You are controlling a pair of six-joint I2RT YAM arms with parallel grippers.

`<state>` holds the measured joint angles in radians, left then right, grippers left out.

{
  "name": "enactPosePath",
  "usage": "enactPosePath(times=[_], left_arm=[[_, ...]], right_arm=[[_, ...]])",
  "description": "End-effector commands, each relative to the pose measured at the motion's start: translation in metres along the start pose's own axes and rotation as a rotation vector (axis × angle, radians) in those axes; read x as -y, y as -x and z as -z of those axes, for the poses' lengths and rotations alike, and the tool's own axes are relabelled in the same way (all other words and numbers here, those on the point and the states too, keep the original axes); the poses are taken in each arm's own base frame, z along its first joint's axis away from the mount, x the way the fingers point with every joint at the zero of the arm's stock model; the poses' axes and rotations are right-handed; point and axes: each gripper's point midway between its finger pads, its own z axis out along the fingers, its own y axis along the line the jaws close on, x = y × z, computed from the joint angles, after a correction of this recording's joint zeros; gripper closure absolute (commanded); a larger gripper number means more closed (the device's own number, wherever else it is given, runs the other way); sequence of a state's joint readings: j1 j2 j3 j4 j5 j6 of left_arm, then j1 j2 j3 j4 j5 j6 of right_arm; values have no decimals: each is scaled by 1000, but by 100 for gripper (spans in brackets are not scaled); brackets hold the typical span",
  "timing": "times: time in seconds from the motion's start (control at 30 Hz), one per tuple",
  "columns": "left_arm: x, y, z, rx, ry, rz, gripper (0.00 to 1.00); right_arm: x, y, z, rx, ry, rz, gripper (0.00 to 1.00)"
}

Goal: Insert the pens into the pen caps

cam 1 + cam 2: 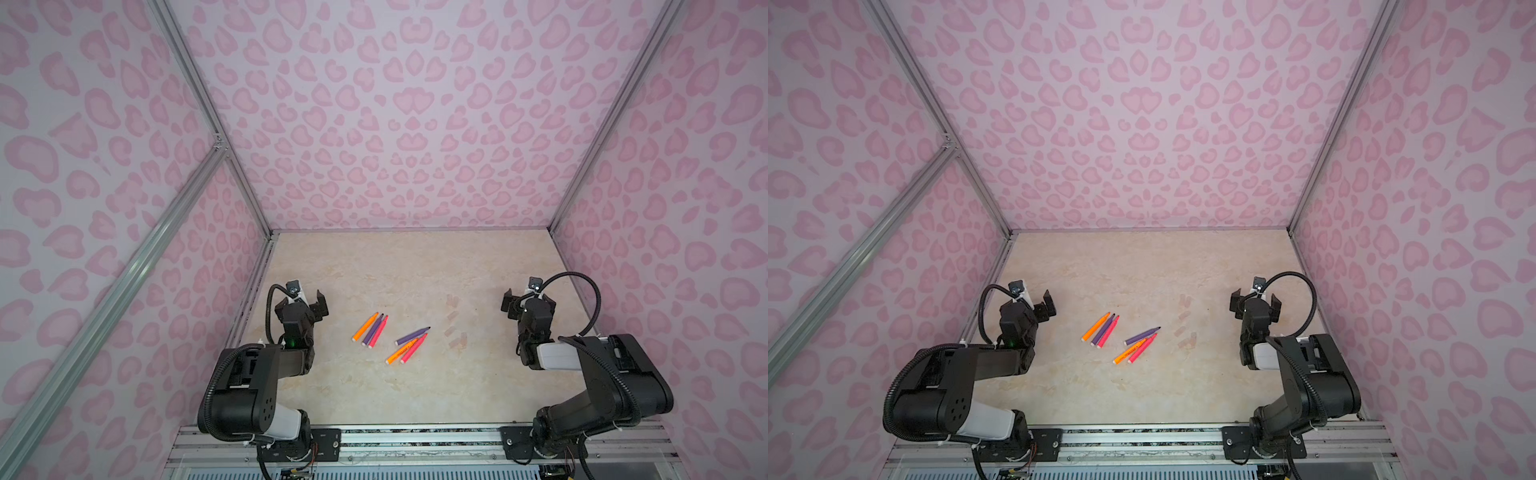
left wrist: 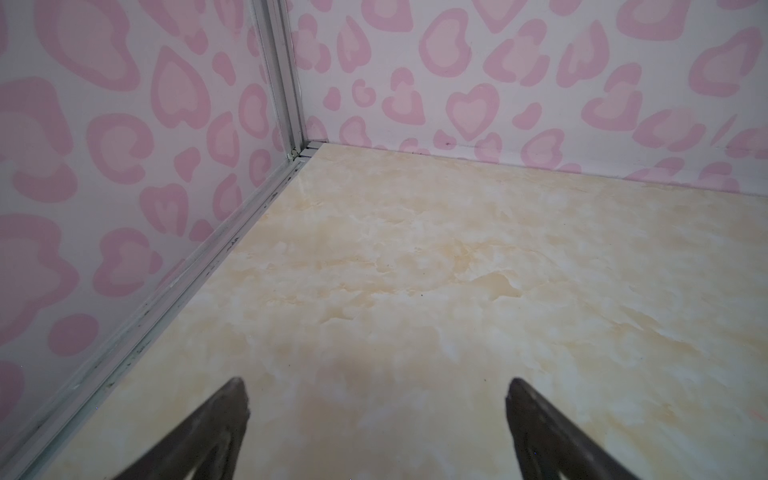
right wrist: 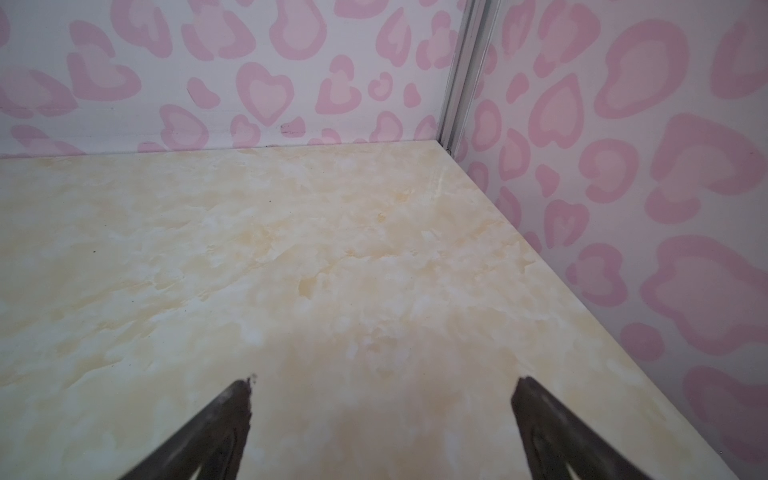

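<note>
Beige bench (image 1: 374, 270) carries six pens (image 1: 372, 330) mid-field, faint clear caps (image 1: 449, 331) beside them; I see left hand (image 2: 376, 399) and right hand (image 3: 384, 395) spread wide, empty.

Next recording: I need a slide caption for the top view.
Six uncapped pens lie in two clusters on the table, faint clear pen caps beside them, left gripper and right gripper open.

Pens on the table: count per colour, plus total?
orange pens: 2
purple pens: 2
pink-red pens: 2
Total: 6
</note>
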<state>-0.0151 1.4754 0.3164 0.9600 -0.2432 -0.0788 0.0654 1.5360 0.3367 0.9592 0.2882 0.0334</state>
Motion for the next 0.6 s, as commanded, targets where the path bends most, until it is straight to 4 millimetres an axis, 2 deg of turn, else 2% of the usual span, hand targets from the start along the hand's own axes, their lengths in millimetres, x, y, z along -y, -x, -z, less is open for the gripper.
enactPosePath(times=[0.0,0.57], left_arm=[[0,12,0,45,3,12,2],[0,12,1,47,3,12,2]], right_arm=[[1,4,0,14,-7,-6,1],[1,3,0,13,-6,-5,1]])
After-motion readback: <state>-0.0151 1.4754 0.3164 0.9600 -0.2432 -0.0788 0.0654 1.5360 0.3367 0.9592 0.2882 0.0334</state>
